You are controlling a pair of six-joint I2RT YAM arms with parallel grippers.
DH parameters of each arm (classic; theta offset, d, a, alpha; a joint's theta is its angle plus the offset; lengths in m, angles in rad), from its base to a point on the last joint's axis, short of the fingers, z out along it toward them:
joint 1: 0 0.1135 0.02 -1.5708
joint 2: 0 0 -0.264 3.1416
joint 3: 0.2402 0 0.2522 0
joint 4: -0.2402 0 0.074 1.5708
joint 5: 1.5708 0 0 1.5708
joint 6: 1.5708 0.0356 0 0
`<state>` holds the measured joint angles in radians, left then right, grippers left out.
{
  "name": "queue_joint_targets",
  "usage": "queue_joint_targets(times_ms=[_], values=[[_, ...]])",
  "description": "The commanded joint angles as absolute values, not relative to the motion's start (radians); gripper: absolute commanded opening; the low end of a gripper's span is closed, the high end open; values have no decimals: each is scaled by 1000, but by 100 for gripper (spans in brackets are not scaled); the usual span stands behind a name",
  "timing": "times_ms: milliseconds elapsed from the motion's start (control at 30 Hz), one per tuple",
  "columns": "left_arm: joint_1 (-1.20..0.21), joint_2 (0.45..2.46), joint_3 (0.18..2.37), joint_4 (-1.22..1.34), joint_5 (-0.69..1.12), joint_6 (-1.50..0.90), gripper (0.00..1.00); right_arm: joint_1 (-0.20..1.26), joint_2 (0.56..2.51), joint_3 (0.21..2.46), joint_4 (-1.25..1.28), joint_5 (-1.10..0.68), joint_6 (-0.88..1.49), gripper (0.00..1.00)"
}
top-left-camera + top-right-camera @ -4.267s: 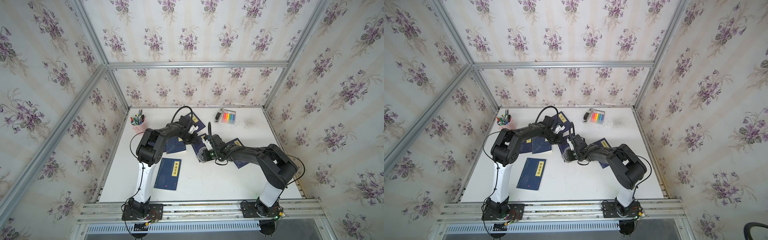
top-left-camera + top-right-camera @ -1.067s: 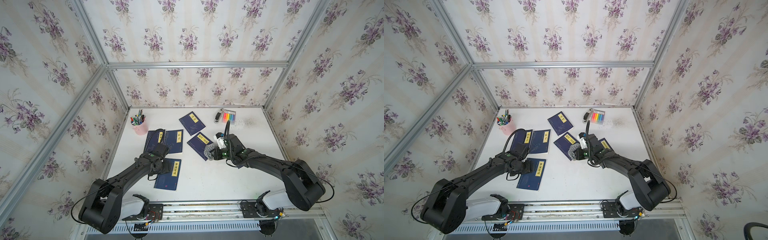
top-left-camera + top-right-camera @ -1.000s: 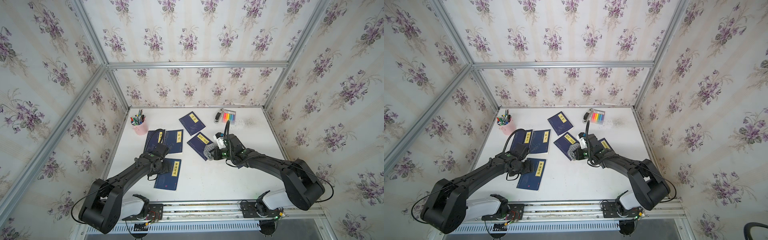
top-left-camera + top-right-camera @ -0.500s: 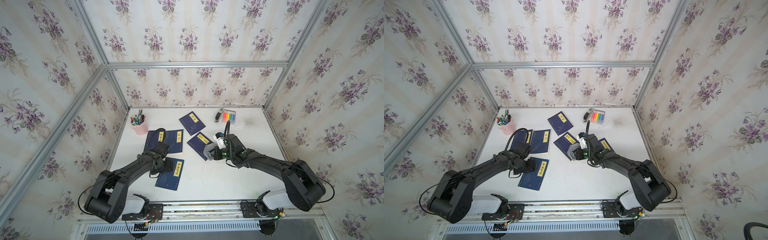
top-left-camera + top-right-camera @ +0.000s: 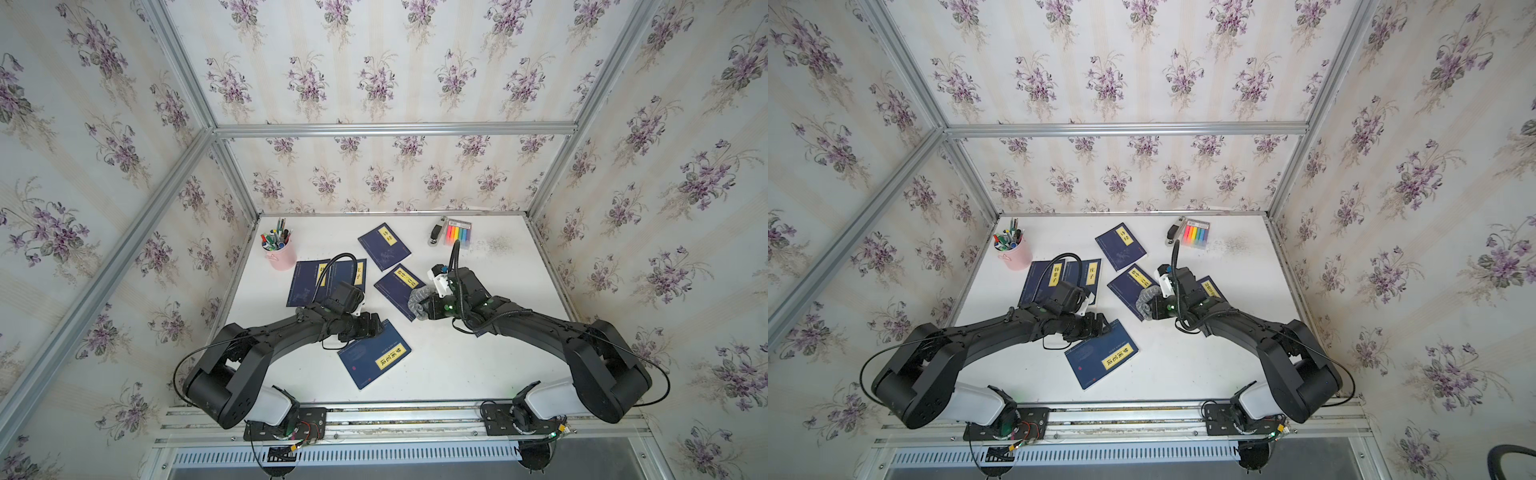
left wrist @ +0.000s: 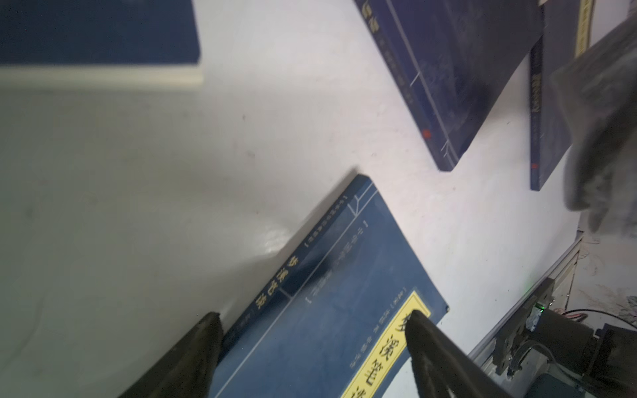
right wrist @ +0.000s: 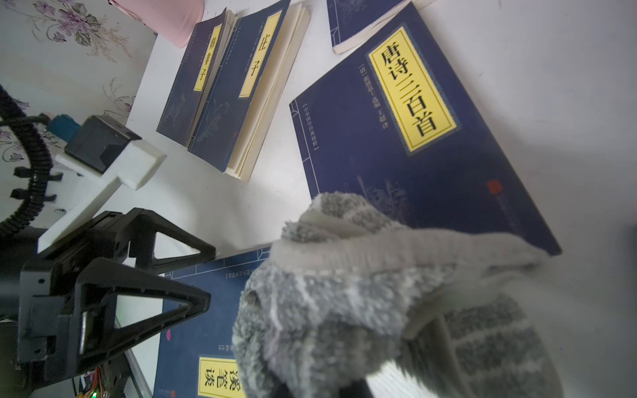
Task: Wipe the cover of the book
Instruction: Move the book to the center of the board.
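My right gripper point(image 5: 430, 308) is clamped tight on the grey cloth point(image 5: 417, 301) — the wad bulges out past my fingertips and hangs above the nearest corner of the book point(image 7: 413, 165). Here's what the coming stroke turns on: the cover lies ahead of the cloth, its long axis running away from my fingertips and slanting toward my left arm's side, with the yellow title label point(image 7: 412, 89) at the far end. So I reckon the wipe goes forward along that slant, corner to label. The right arm is plainly the nearer one. My left gripper point(image 6: 312, 318) is off to the side, jaws spread wide and holding nothing, straddling the spine edge of a second book point(image 5: 374, 353) — one finger over the table point(image 5: 457, 365) just beside the spine, the other over its cover. That second book's corner sits just beside the cloth, so a wide sweep could nudge it.
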<state>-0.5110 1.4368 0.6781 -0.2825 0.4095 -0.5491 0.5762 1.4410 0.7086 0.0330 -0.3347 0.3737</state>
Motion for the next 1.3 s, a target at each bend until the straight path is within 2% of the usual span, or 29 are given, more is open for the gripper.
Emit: queue_joint_targets(times_ms=[0, 167, 300, 433, 567, 700, 900, 1267], values=[[-509, 1362, 718, -478, 264, -503, 86, 578, 1430, 708, 29, -324, 362, 0], [-509, 1214, 763, -672, 149, -406, 85, 577, 1438, 703, 41, -328, 365, 0], [-519, 1126, 750, -717, 238, -383, 74, 577, 1456, 707, 52, -337, 367, 0], [-585, 1135, 735, -725, 279, -393, 67, 579, 1457, 706, 52, -334, 367, 0], [-712, 1210, 756, -728, 253, -390, 63, 580, 1454, 708, 41, -321, 364, 0], [-834, 1307, 799, -753, 129, -387, 72, 580, 1444, 711, 25, -305, 358, 0], [-937, 1446, 845, -740, 75, -387, 77, 580, 1433, 711, 8, -286, 350, 0], [-977, 1548, 844, -676, 0, -380, 91, 553, 1413, 678, 11, -305, 361, 0]])
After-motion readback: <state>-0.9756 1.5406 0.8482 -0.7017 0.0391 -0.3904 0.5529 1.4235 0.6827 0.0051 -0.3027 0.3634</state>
